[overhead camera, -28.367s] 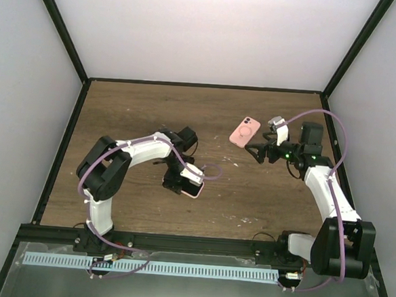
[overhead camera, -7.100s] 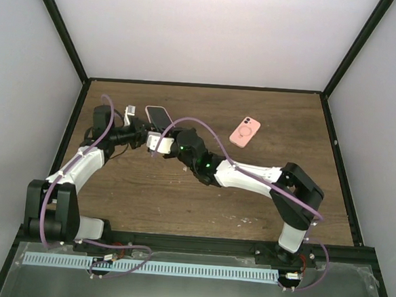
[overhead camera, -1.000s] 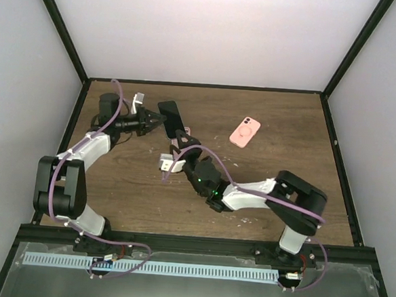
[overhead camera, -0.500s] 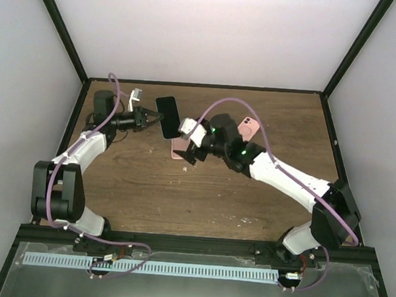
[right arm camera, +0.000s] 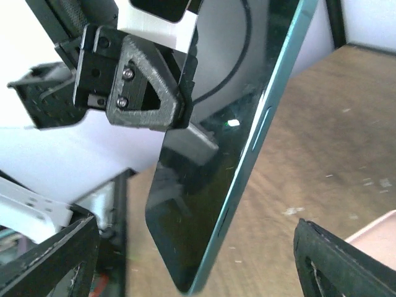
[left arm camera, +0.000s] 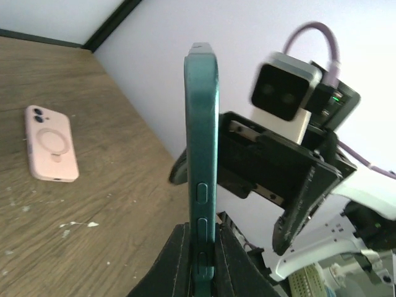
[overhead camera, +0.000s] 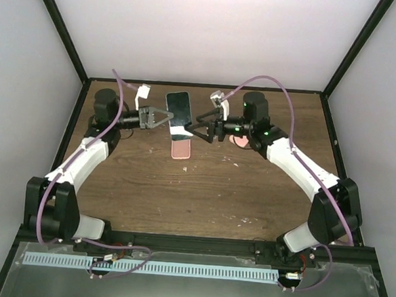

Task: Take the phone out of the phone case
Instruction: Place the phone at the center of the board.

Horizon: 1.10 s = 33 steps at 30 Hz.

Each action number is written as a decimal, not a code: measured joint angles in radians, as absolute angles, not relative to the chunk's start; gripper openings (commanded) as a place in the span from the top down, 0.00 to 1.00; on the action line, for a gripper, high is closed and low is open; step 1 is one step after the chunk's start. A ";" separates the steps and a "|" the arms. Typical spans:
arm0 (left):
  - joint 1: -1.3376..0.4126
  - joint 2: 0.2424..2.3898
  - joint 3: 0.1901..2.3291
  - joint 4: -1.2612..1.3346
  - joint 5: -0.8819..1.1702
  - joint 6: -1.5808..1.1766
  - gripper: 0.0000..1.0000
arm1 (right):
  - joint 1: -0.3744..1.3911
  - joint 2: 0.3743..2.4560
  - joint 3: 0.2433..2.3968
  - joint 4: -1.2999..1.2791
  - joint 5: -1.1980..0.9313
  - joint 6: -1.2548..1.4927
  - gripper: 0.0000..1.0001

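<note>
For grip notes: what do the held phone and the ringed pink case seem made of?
Phone: glossy front, probably glass, since it shows reflections; teal edge looks like matte metal or plastic. Pink case: matte, no glare, probably silicone or soft plastic.

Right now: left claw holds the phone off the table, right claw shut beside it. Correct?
Not quite. The right claw is open, not shut: the right wrist view shows its jaws spread wide, with the phone ahead of them. The rest holds: the left claw grips the phone off the table.
</note>
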State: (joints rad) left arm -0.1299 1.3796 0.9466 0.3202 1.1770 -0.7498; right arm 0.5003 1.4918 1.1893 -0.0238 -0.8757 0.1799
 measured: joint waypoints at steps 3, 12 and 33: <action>-0.161 1.360 0.947 0.340 1.185 -0.757 1.00 | 0.501 1.514 1.189 0.028 -0.939 0.287 0.28; -0.203 1.355 0.947 0.358 1.188 -0.766 0.97 | 0.505 1.566 1.186 0.131 -1.021 0.457 0.90; -0.087 1.203 1.340 -0.356 0.777 -0.514 0.00 | 0.418 1.615 1.119 0.005 -1.011 0.377 0.99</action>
